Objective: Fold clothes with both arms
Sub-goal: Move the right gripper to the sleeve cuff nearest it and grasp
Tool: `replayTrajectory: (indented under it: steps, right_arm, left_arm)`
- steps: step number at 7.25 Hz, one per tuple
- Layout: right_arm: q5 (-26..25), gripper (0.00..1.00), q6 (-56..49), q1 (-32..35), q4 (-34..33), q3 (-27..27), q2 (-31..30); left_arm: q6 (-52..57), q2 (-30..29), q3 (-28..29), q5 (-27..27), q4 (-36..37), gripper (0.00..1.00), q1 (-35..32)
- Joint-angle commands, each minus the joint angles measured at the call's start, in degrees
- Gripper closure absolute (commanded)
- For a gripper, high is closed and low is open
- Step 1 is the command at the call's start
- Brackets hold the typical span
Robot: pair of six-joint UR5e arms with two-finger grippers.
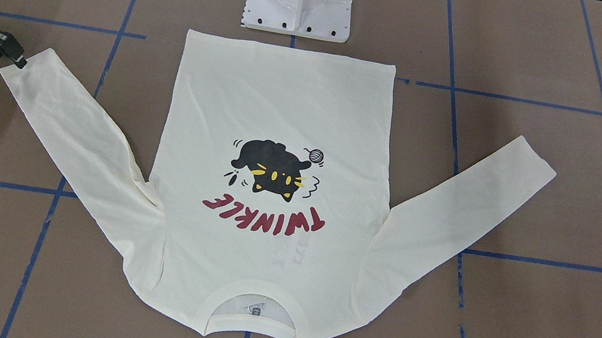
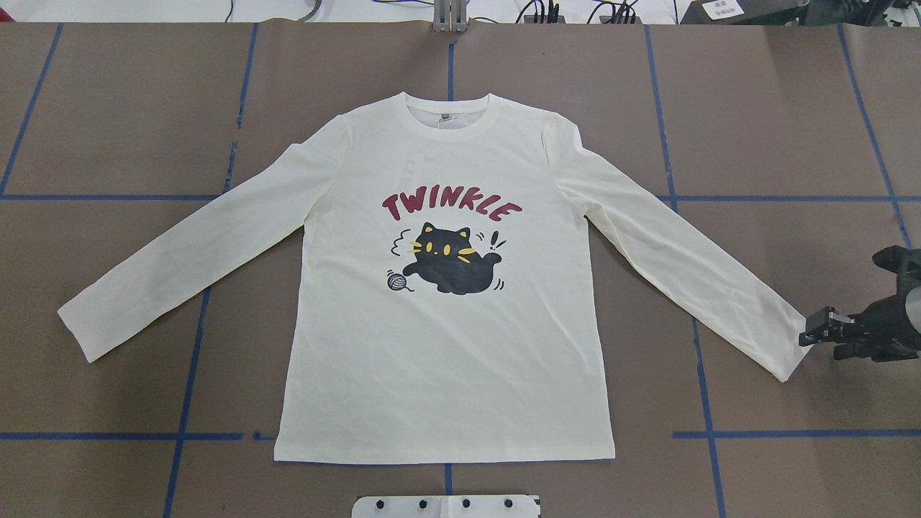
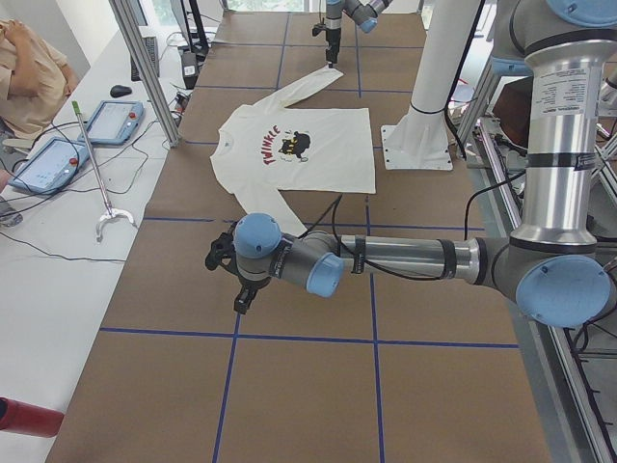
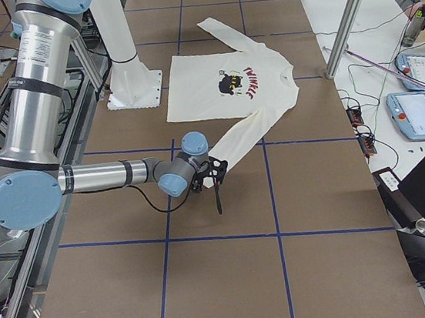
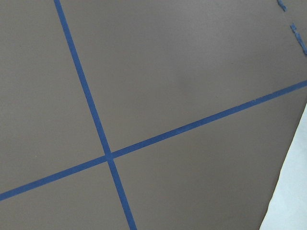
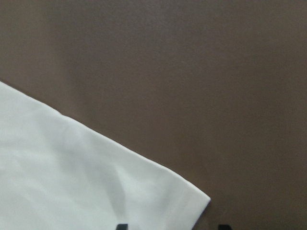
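The cream-white long-sleeved T-shirt [image 2: 446, 345] lies flat on the brown table, cat print and "TWINKLE" lettering up, both sleeves spread out. Its collar points away from the robot's base. My right gripper [image 2: 811, 335] is at the end of the right sleeve's cuff [image 2: 788, 352]; it also shows in the front view [image 1: 18, 59]. In the right wrist view its fingertips [image 6: 122, 226] stand apart, open, with the cuff corner [image 6: 192, 201] between them. My left gripper [image 3: 241, 301] hovers over bare table beyond the left sleeve; I cannot tell its state. A cloth edge [image 5: 292, 201] shows in its wrist view.
The white pedestal base [image 1: 299, 1] stands just behind the shirt's hem. Blue tape lines [image 2: 187, 374] grid the table. In the left side view an operator [image 3: 29, 77], two teach pendants [image 3: 53, 159] and a hooked stick [image 3: 96, 174] are on the white side bench.
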Motion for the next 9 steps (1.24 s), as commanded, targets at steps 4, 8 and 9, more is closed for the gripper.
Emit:
replayTrajectory:
  steps: [4,8,9]
  right_arm:
    - [-1.26,0.87,-0.13,1.16,0.02,-1.49,1.26]
    - [-1.18,1.00,-0.13,2.04,0.02,1.66,1.26]
    - [-1.00,1.00,0.74,1.95,-0.94,6.55,1.35]
  left_arm:
    - [0.03,0.00,0.03,0.02,-0.09,0.00,0.00]
    - [0.03,0.09,-0.06,-0.07,-0.09,0.00,0.00]
    - [0.03,0.09,-0.06,-0.07,-0.09,0.00,0.00]
